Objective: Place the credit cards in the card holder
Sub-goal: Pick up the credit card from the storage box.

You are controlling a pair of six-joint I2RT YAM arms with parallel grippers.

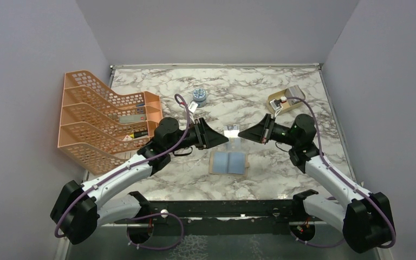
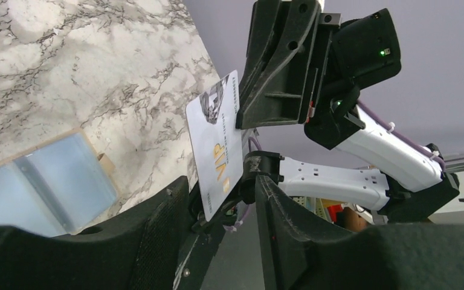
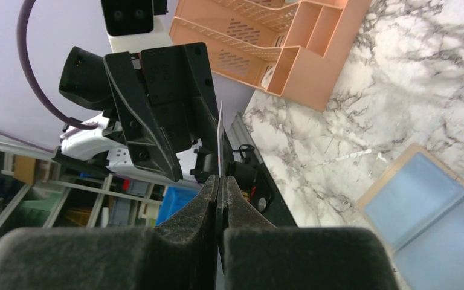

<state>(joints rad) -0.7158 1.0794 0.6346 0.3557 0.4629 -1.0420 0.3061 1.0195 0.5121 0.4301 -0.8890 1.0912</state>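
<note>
Both arms reach inward over the marble desk [image 1: 238, 89], elbows low and wrists level, meeting tip to tip above the open card holder [image 1: 228, 162], which lies flat on the desk. The right pincer [image 1: 242, 133] is clamped on one edge of a white credit card [image 2: 217, 151] lettered VIP, holding it upright in the air. The left pincer [image 1: 223, 138] has its jaws apart around the card's opposite end.

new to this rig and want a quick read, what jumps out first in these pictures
A white credit card hangs in mid-air between two end effectors meeting tip to tip: the right end effector is shut on it, the left end effector open around it. Beneath, on the table, lies the card holder, opened flat, pale blue pockets up. An orange tiered tray stands at the left edge.
</note>
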